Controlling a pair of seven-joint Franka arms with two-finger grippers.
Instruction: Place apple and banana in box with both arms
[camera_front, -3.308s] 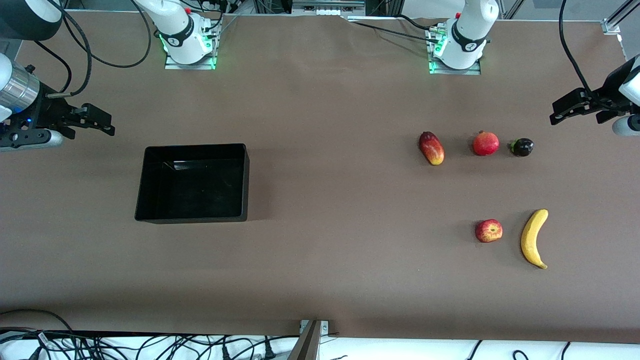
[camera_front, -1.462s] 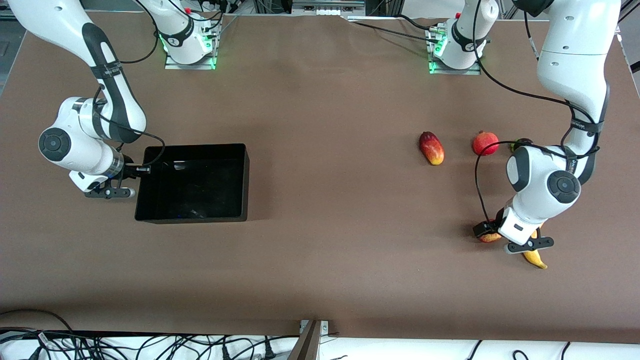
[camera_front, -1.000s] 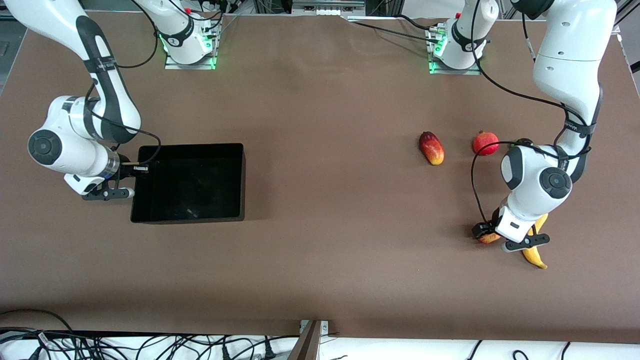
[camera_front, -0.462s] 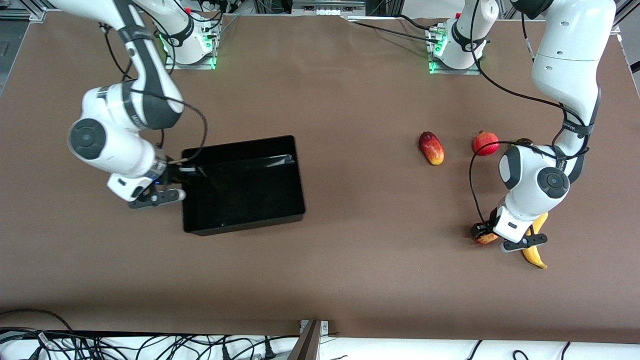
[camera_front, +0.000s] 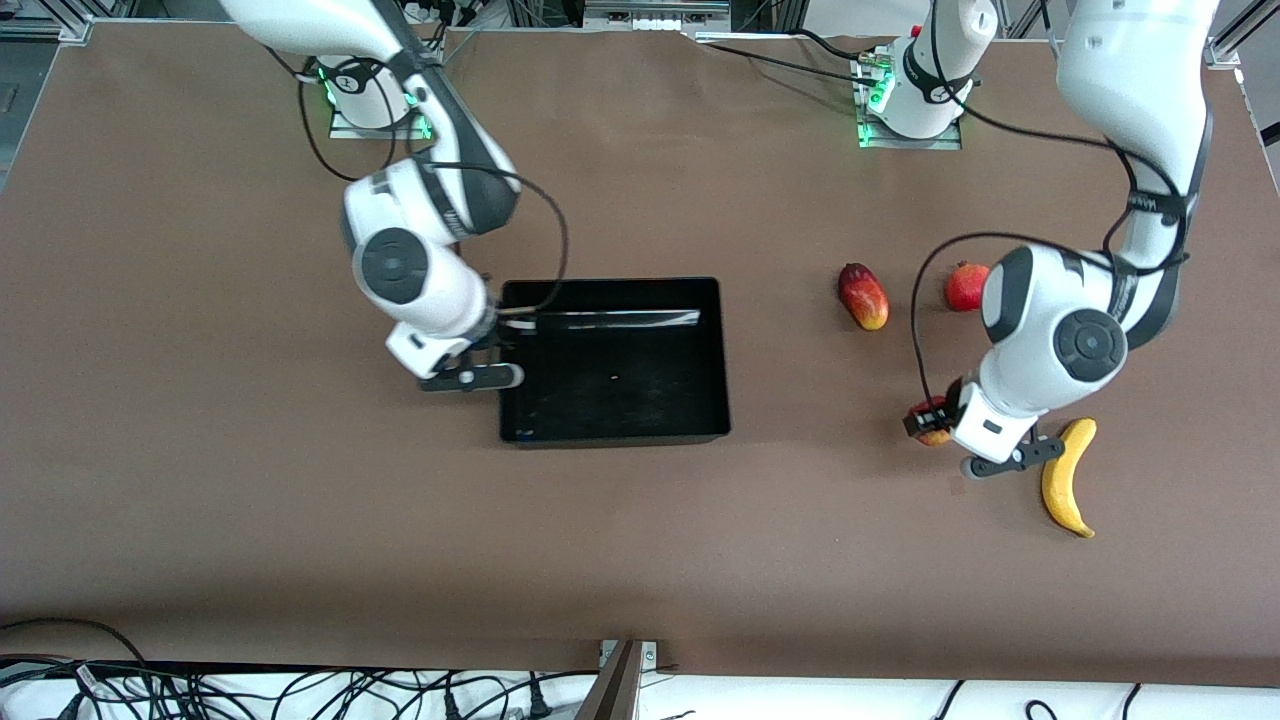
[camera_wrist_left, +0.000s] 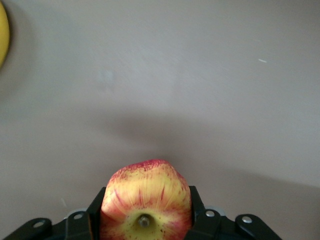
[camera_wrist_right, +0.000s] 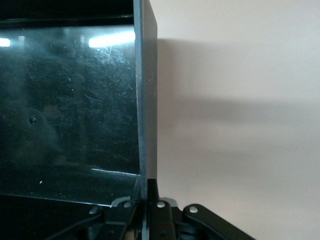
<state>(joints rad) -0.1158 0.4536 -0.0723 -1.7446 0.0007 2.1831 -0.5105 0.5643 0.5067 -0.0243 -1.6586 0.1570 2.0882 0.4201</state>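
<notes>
My left gripper (camera_front: 932, 420) is shut on the red and yellow apple (camera_front: 930, 427) and holds it well above the table beside the banana (camera_front: 1067, 477). The left wrist view shows the apple (camera_wrist_left: 146, 200) clamped between both fingers, stem end toward the camera, with the banana's edge (camera_wrist_left: 2, 30) at the side. My right gripper (camera_front: 497, 330) is shut on the wall of the black box (camera_front: 612, 438) at the end toward the right arm. The right wrist view shows that wall (camera_wrist_right: 145, 100) pinched between the fingers. The box is empty and sits near the table's middle.
A red-yellow mango (camera_front: 863, 296) and a round red fruit (camera_front: 962, 286) lie farther from the front camera than the apple. The left arm's wrist hides what lies beside the round red fruit. Cables run along the table's front edge.
My right gripper has dragged the box from the right arm's end toward the table's middle. My left gripper has closed on the apple and lifted it off the table, away from the banana.
</notes>
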